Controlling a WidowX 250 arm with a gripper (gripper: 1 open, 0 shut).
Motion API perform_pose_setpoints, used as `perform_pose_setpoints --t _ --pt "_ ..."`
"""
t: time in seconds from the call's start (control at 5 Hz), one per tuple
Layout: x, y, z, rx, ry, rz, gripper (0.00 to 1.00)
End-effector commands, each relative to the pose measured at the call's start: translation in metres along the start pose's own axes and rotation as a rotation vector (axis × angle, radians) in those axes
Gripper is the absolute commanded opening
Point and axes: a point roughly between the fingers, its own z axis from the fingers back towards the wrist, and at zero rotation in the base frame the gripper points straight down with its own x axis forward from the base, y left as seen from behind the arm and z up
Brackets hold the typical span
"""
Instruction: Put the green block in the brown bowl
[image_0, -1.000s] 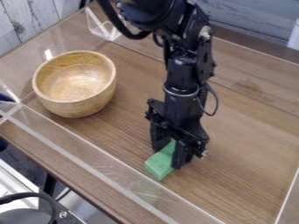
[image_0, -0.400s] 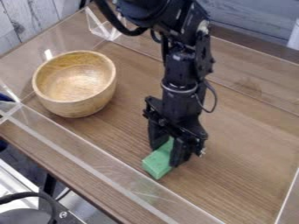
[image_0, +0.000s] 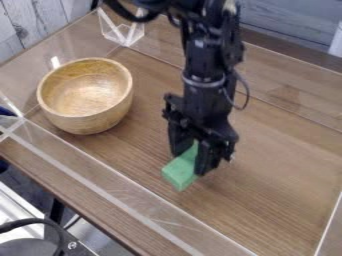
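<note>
block (image_0: 181, 173): bright green little bar, pinched at its top end by the claw. It hangs tilted, lower end poking out down-left, looks a bit off the table, though the angle makes that hard to call.

claw (image_0: 201, 157): black, pointing straight down, clamped tight on the block. The fingers (image_0: 211, 152) cover the block's upper part, so only the lower chunk shows.

arm (image_0: 207, 60): black, comes down from the top middle, cables along the side. Stands pretty much upright over the block.

bowl (image_0: 86, 95): round, light tan wood with a thick rim, grain visible. Sits to the left of the arm, well apart from the block. Nothing in it that I can see.

table (image_0: 281, 160): brown wood-grain top; block and claw are over the front middle part, bowl toward the left.

clear walls (image_0: 80, 165): see-through panels fence the tabletop, one running along the near edge just in front of the block.

clear stand (image_0: 127, 30): some transparent bit at the back edge, behind the bowl, can't tell what it is.

writing: no labels or brand marks I can read anywhere, too blurry for that.
</note>
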Motion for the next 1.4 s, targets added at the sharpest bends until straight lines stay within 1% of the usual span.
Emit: perform_pose_setpoints --t 0.0,0.2,0.4,0.6,0.8,1.0,1.2 --pt "0.009 0.015 0.048 0.027 -0.120 0.034 0.00" --pt "0.009 0.042 0.076 0.046 -0.161 0.095 0.00" --pt "0.009 0.087 0.091 0.059 -0.174 0.176 0.00" --pt "0.009 0.133 0.105 0.064 -0.186 0.253 0.00" --pt "-0.005 0.174 0.104 0.074 -0.179 0.296 0.00" --pt "-0.020 0.206 0.094 0.084 -0.169 0.313 0.00" --pt "-0.030 0.218 0.079 0.103 -0.155 0.321 0.00"
